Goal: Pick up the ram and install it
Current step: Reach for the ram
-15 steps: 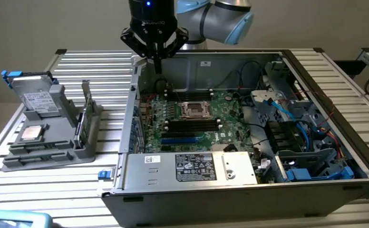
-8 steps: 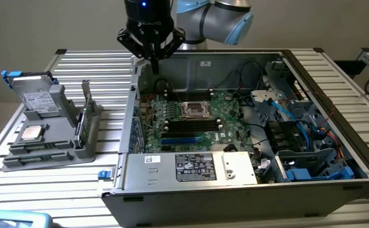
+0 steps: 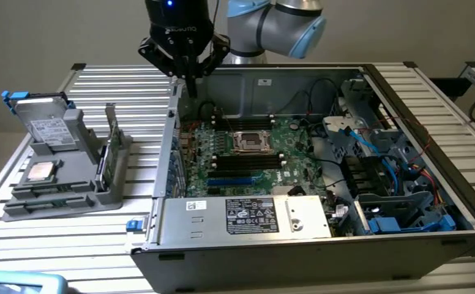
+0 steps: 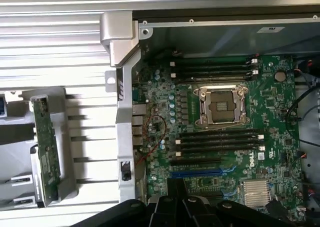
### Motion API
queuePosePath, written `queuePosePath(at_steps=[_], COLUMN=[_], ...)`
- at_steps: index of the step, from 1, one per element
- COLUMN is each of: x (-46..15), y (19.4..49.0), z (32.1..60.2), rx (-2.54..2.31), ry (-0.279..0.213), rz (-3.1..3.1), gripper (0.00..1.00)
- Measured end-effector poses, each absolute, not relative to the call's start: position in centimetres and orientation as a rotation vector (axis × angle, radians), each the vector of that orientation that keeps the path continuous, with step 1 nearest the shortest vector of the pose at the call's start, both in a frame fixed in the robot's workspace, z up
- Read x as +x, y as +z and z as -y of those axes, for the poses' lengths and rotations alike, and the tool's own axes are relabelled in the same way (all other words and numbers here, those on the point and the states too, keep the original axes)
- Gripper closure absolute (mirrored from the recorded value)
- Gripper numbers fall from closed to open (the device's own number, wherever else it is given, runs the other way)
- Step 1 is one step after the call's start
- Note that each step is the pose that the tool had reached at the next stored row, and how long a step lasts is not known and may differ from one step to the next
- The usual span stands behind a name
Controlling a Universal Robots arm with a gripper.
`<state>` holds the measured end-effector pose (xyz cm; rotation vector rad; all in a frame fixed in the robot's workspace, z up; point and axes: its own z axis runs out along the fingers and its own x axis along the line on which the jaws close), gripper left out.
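Note:
The ram (image 3: 110, 142) is a thin dark green stick standing on edge in a slot of the grey holder (image 3: 66, 187), at the exterior view's left. In the wrist view the ram (image 4: 47, 152) appears edge-on beside the open computer case. My gripper (image 3: 191, 78) hangs above the case's left wall near its back corner, well apart from the ram. Its fingers are shut together to a point and hold nothing. Its dark fingers (image 4: 176, 209) also appear over the motherboard (image 4: 220, 137). Black memory slots (image 4: 217, 139) lie on either side of the processor socket (image 4: 220, 104).
The holder also carries a grey boxy drive with blue tabs (image 3: 46, 122) and a square silver chip (image 3: 41, 171). Inside the case (image 3: 303, 245) are a power supply (image 3: 246, 215), blue cables and drive cages (image 3: 384, 184). Everything rests on a slatted metal table (image 3: 58, 245).

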<state>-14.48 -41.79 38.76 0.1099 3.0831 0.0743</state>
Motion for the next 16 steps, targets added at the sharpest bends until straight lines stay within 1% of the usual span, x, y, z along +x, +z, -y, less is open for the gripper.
queuePosePath(at_steps=[7, 16], x=[-17.0, -21.0], y=[38.8, 38.8], z=[42.8, 43.6], rx=[0.110, 0.109], ry=[0.072, 0.058], rz=[-3.082, -3.082], gripper=[0.89, 0.89])
